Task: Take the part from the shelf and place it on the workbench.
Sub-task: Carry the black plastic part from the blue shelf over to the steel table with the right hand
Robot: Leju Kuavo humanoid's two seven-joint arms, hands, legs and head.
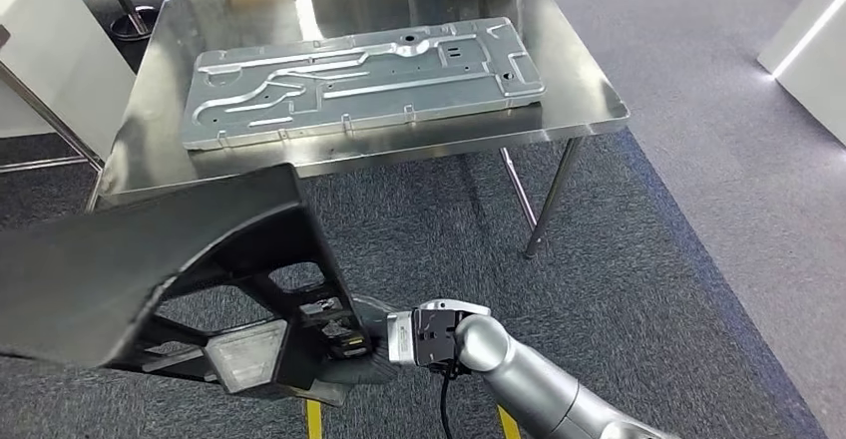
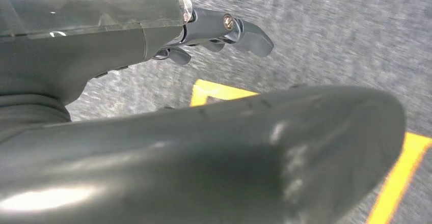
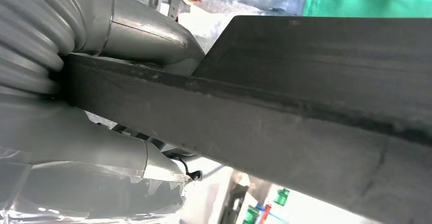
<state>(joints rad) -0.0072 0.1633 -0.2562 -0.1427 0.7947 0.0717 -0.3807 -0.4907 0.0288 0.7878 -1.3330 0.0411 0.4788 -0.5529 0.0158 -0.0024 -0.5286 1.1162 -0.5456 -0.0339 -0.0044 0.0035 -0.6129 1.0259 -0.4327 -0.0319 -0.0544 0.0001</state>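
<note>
You had the part point(image 1: 150, 259), a big dark plastic piece with open ribbed cut-outs, carried low in front of the robot above the grey carpet point(image 1: 619, 259), short of the workbench point(image 1: 589, 100). The right hand point(image 1: 344, 344) gripped its near edge; in the right wrist view its fingers point(image 3: 147, 35) were clamped on both sides of that edge. The left hand point(image 2: 214, 30) lay beside the part's smooth curved face, fingers open; they did not grip it. On the steel workbench lay a stamped metal panel point(image 1: 359, 80).
</note>
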